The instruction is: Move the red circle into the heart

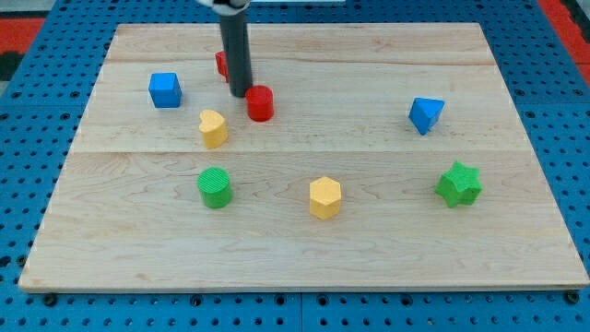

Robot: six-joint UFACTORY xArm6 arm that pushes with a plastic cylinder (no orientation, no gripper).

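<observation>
Here our tip (240,93) rests just left of and slightly beyond the red circle (260,103); being a bare rod, it grasps nothing. The yellow heart (213,128) lies near-left of the circle, so we judge the tip stands on the wrong side for pushing. Eight blocks: two red, two blue, two green, two yellow.

No text, label, brand, number or sign can be read anywhere in the view. The wooden board (304,240) carries only its grain and plank seams, the coloured blocks on it have plain faces, and the blue pegboard (37,129) around the board shows nothing but rows of holes.
</observation>
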